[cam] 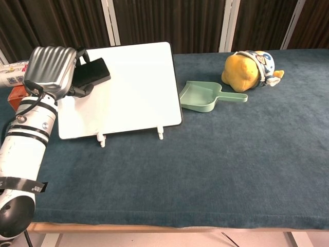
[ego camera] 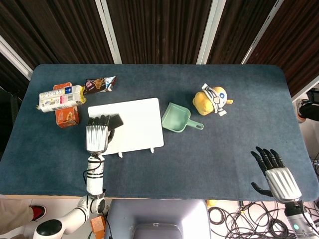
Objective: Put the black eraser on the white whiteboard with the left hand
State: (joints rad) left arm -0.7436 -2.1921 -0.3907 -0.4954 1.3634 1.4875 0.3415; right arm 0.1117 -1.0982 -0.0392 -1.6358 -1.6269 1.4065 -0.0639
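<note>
Setting: dark blue felt-covered surface in front of dark slatted wall panels with pale uprights.
Task thing: small black rectangular eraser, a stiff block, probably light and in no way fragile; its plain faces could slip if held loosely.
Where it is: pinched in the left robot hand over the left part of the flat white rectangular whiteboard; whether it touches the board I cannot tell.
Left robot hand: silver-backed, dark fingers curled around the eraser's near end, the far end standing free.
Hold: taking it across the short sides, as now, looks sound; the free end leaves room to lay it flat.
Whiteboard: dark-rimmed, on two small white feet, so it may tilt or slide under a hard press.
Right robot hand: fingers spread, holding nothing, well apart near the surface's front right corner.
Nearby: mint-green plastic dustpan just beside the board's right edge; yellow plush duck toy beyond it; snack packets and orange boxes to the left.
In the way: nothing lies between eraser and board, in my judgement.
</note>
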